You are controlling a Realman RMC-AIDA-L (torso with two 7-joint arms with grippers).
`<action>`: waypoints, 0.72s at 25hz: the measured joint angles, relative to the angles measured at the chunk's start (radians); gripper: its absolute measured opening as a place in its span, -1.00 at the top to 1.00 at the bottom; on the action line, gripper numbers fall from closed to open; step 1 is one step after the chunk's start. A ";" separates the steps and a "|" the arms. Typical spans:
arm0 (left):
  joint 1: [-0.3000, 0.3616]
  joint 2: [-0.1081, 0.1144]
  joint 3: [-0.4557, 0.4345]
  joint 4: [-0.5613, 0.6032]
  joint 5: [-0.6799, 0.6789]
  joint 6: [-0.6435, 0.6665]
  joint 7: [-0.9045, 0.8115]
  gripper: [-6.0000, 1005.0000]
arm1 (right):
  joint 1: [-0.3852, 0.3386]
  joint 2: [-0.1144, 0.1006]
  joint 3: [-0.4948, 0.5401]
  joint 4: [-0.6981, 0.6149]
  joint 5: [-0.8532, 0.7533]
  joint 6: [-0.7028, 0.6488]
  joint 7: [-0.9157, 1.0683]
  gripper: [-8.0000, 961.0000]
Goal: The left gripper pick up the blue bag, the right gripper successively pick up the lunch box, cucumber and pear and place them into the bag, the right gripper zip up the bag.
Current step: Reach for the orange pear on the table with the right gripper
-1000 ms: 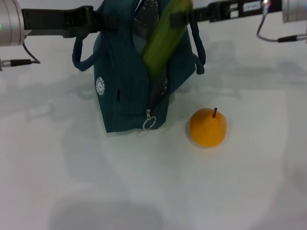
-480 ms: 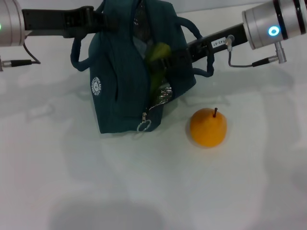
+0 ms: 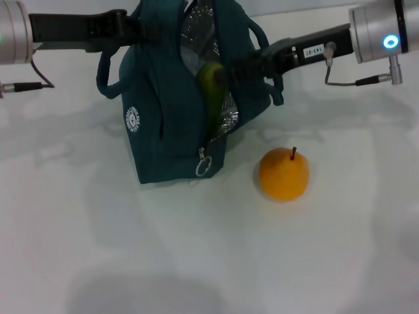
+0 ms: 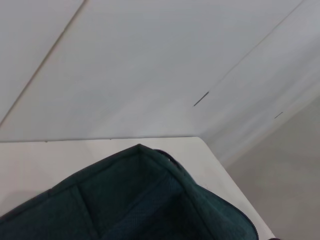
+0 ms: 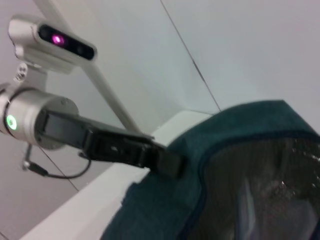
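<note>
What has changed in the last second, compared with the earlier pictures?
The cucumber, which stuck far out of the blue bag, has gone down into its opening; only its top end shows now. The right gripper came down with it and is at the opening. The bag shifted slightly. The left gripper holds the bag's top as before, and the pear has not moved on the table.

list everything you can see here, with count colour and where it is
bag: 1, dark teal-blue, upright on the table, far centre, zip open, silver lining showing
cucumber: 1, green, standing in the bag's opening, top end showing
pear: 1, orange-yellow, on the table beside the bag, on the robot's right
table: 1, white, under everything
left gripper: 1, black, at the bag's top on the left side
right gripper: 1, black, at the bag's opening by the cucumber
</note>
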 joint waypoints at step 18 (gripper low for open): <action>0.026 -0.005 0.000 -0.002 -0.017 -0.013 0.025 0.90 | -0.359 -0.021 0.183 -0.167 0.104 -0.262 -0.556 -0.59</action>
